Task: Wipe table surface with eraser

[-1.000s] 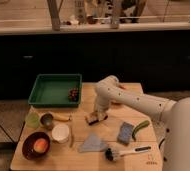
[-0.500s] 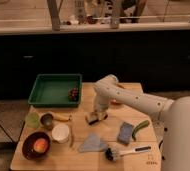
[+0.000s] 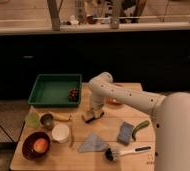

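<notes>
1 end effector (image 3: 94,110) at 1 eraser (image 3: 89,118).

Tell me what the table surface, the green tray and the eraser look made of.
Table surface: light tan wood, matte, with faint plank lines. Green tray: likely plastic, uniform colour, smooth raised rim. Eraser, beneath the gripper near the table's middle: pale block on a dark strip, perhaps felt; hard to confirm.

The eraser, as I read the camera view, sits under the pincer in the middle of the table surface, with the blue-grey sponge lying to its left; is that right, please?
Not quite. The camera view shows the eraser under the pincer near the middle of the table surface, but the blue-grey sponge lies to its right in the picture and nearer the camera, beside a green object.
</notes>
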Robot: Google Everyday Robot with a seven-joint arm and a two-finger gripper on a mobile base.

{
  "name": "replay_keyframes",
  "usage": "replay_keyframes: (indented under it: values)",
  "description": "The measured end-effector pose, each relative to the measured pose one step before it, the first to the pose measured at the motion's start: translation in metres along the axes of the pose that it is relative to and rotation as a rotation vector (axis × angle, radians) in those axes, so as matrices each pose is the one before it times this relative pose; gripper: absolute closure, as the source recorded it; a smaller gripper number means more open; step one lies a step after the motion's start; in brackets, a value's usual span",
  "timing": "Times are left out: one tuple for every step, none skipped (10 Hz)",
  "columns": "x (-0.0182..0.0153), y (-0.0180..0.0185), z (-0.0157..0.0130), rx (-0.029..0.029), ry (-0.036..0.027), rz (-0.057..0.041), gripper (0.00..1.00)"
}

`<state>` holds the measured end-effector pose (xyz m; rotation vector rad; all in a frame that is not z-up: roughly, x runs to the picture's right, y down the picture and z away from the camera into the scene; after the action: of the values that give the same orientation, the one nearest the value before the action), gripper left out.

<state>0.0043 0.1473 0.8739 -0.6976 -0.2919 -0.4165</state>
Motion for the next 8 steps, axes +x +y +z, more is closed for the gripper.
replay_keyframes:
  values:
    - [-0.01389,-0.00743,0.00150,-0.00645,0.00367,-0.03548,1.00]
    - [-0.01722,-0.00345,0.00419,-0.01832,0.00274,-0.04807,1.00]
    - [-0.00994,0.00343,0.00434,-0.01404,-0.00087,-0.02318,1.00]
    - [-0.00568,0.00595,0.00402,-0.01142,-0.00172,-0.00795,1.00]
    - [-0.00203,0.00880,0.00204,-0.00755,-0.00095,-0.00018,1.00]
    - [0.00150,0.00964,0.00092,-0.00266,-0.00027,0.00433,1.00]
    - [0.00572,0.01251,-0.00095,-0.00468,0.00388,0.00967,1.00]
    - [0.01253,0.01663,-0.00306,0.00364,0.00467,0.02136,1.00]
